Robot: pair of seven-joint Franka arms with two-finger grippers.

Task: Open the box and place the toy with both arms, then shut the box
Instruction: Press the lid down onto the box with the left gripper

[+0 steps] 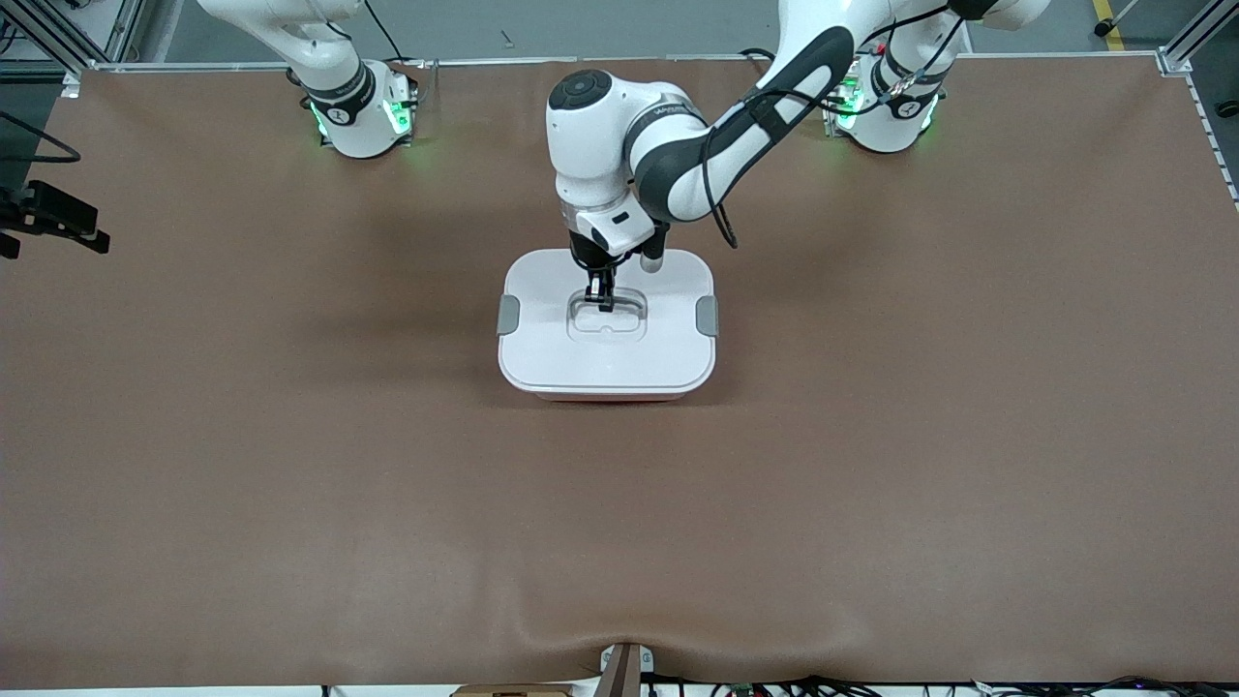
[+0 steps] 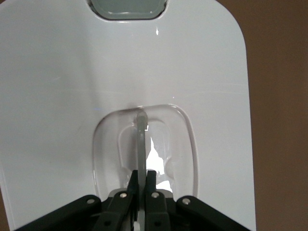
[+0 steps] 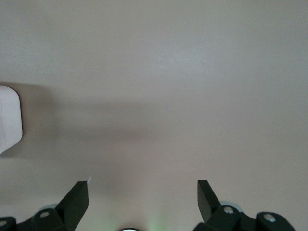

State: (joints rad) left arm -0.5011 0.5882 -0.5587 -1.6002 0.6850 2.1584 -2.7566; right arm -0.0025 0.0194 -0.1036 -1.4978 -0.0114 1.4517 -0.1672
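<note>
Left claw [image 1: 604, 295] pinches box [image 1: 607, 329] lid handle [image 2: 141, 139]

A wide table under a brown cover fills the room's middle.

The brown cover [image 1: 290, 484] lies smooth, with a slight wrinkle at its near edge. Aluminium frame posts [image 1: 1195, 34] stand at the corners by a grey floor [image 1: 581, 24]; cables [image 1: 871, 685] run along the near edge. Even overhead light casts soft shadows.
</note>
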